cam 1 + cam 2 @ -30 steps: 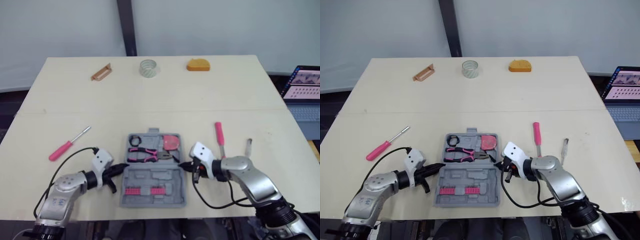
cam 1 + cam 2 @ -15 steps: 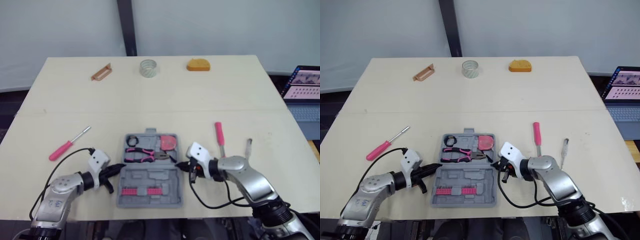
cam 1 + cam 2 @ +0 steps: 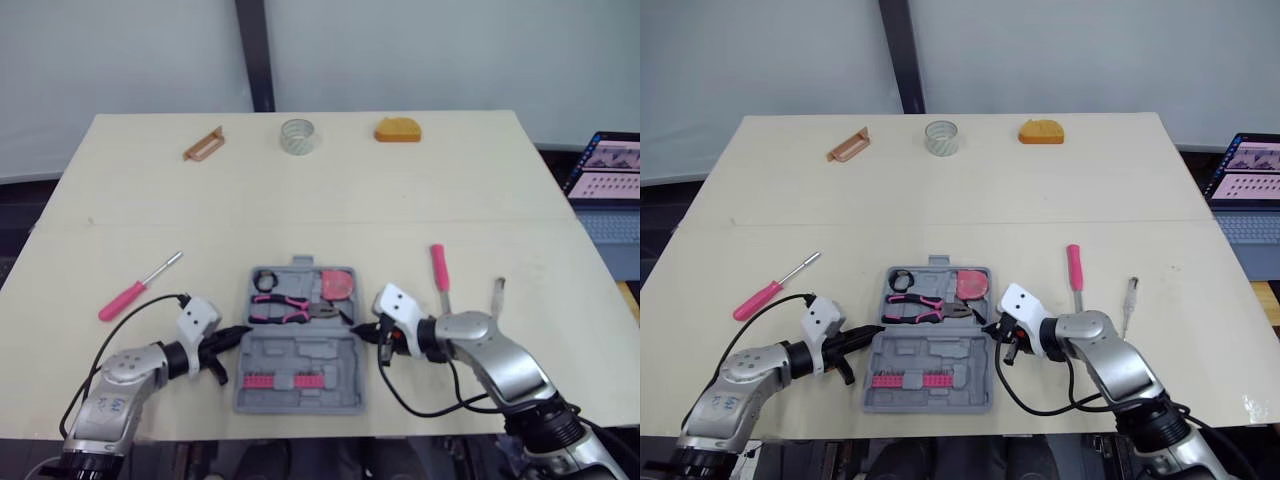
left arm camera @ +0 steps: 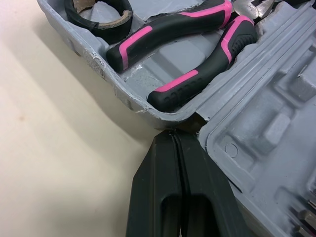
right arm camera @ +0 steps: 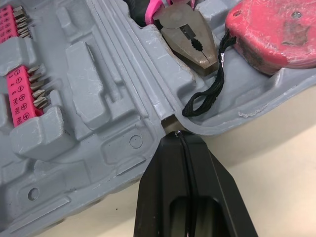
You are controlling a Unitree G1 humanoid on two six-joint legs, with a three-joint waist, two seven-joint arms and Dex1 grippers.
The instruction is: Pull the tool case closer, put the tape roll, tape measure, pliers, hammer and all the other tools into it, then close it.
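On the table (image 3: 300,200), the tool case (image 3: 300,362) lies, hinge left-right, between left claw (image 3: 242,334) and right claw (image 3: 361,327), both clenched.

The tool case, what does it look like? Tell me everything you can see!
The tool case is grey moulded plastic, lying open and flat on the beige table, near its front edge. The far half holds pink-and-black pliers, a red tape measure and a black ring. The near half has shaped empty slots and a row of pink screwdriver bits. The left gripper and right gripper, both shut, touch its sides at the hinge line.
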